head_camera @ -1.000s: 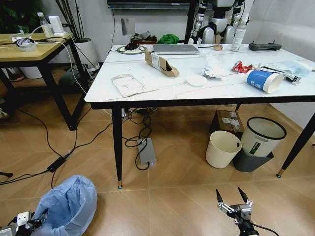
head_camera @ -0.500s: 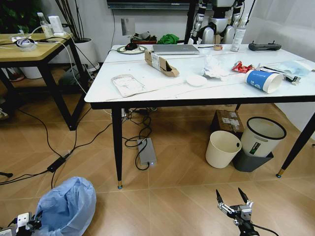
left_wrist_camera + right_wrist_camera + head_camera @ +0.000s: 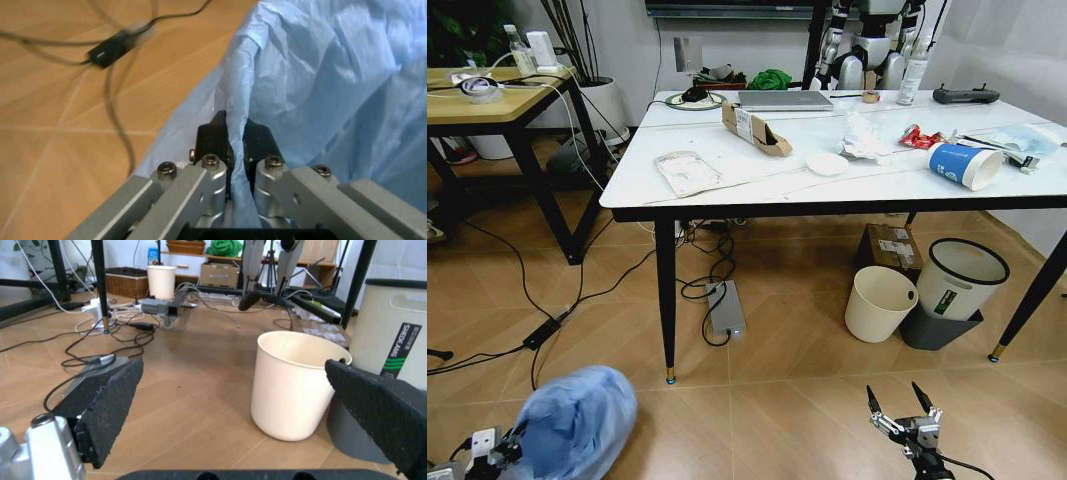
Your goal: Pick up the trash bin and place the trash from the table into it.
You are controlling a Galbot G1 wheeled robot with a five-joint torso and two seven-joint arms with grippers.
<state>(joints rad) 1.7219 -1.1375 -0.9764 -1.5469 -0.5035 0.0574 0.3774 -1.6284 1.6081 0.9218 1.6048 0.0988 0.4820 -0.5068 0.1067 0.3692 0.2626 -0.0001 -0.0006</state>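
The trash bin (image 3: 577, 420), wrapped in its crinkled light-blue bag (image 3: 320, 75), is at the lower left, lifted off the floor, in the head view. My left gripper (image 3: 492, 452) is shut on the bag's rim fold (image 3: 237, 145). My right gripper (image 3: 897, 402) hangs open and empty low over the floor at the lower right (image 3: 232, 367). On the white table (image 3: 887, 178) lies the trash: a brown cardboard box (image 3: 755, 128), crumpled tissues (image 3: 862, 138), a blue paper cup (image 3: 964, 164), a red wrapper (image 3: 919, 136) and a light-blue mask (image 3: 1027, 137).
A cream bucket (image 3: 879, 302) and a white bin with a black rim (image 3: 960, 275) stand under the table's right side, close ahead of the right gripper (image 3: 293, 385). A power strip with cables (image 3: 724, 308) lies by the table leg. A wooden table (image 3: 487, 105) stands at the left.
The trash bin and my left gripper have shifted a little to the right, and the bin looks blurred with motion. The right arm has not moved.
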